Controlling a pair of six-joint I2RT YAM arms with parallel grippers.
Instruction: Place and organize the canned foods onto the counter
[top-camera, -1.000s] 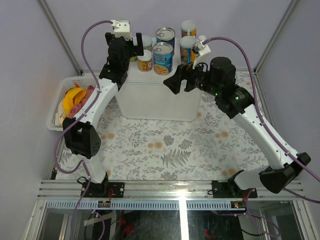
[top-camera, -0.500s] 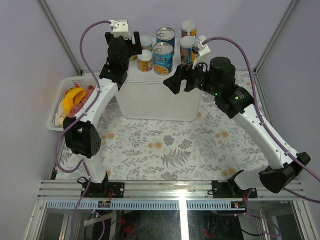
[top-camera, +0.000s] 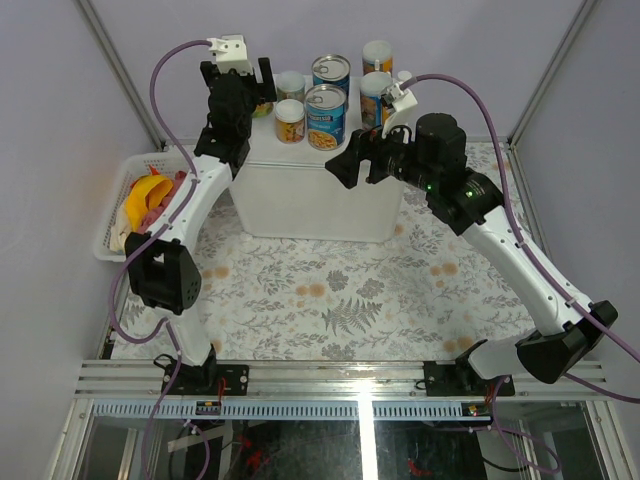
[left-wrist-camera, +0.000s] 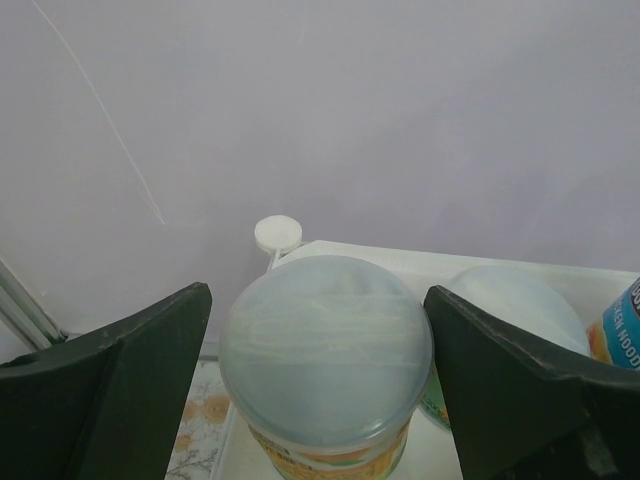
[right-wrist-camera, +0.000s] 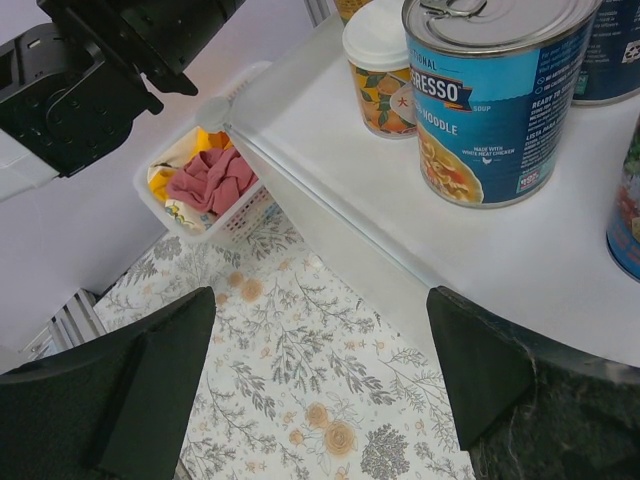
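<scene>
Releasing is judged the step in hand: the left gripper (left-wrist-camera: 316, 300) is spread wide, a gap on each side of the pale-lidded jar (left-wrist-camera: 325, 345), which stands at the far-left corner of the counter (top-camera: 310, 200), seemingly flat on its base. A straight lift is called for, so that neither its top nor the white-lidded jar (left-wrist-camera: 515, 300) just right of it is clipped. The right gripper (right-wrist-camera: 320, 300) is open and empty at the near edge, near the blue soup can (right-wrist-camera: 495, 100).
</scene>
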